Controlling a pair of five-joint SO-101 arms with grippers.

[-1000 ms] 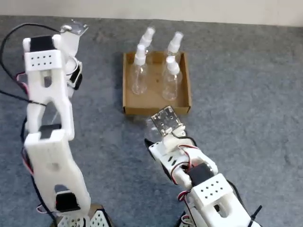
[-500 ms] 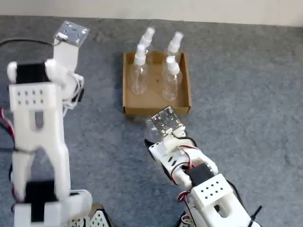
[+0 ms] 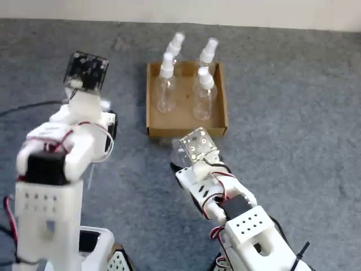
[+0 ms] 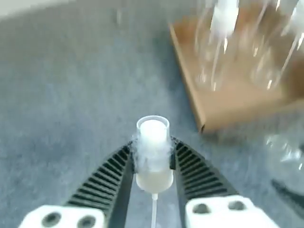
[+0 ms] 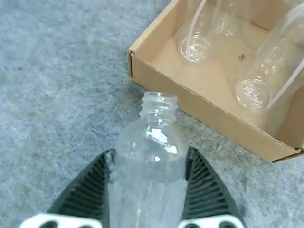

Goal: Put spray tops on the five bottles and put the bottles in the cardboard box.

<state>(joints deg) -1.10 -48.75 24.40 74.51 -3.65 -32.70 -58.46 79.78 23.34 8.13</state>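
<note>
Standing in the box: four bottles (image 3: 165, 93), each with a white spray top fitted, stand upright in two pairs inside the cardboard box (image 3: 159, 133) at the far middle of the table (image 3: 293, 113).
Done so far: on this showing, four of the five bottles are capped and boxed.
Odd one out: the fifth bottle (image 5: 149, 142) is clear, its threaded neck bare; it sits outside the box, just on the near side of the near wall.
Right arm: the right pincer (image 5: 149, 156) is clamped on the fifth bottle's body, a finger on each flank, with the neck pointing toward the box.
Loose part: the last spray top (image 4: 153, 130), white with a thin dip tube hanging below, is held over the table to the left of the box, apart from the open bottle.
Left arm: the left pincer (image 4: 153, 149) is closed tight around that spray top.
Left to do: by the look of it, the top has to meet the bare neck and be seated there, and the bottle then goes into the box, where some bare floor shows.
Count: five bottles, four inside and one out; five spray tops, four fitted and one loose; one cardboard box.
</note>
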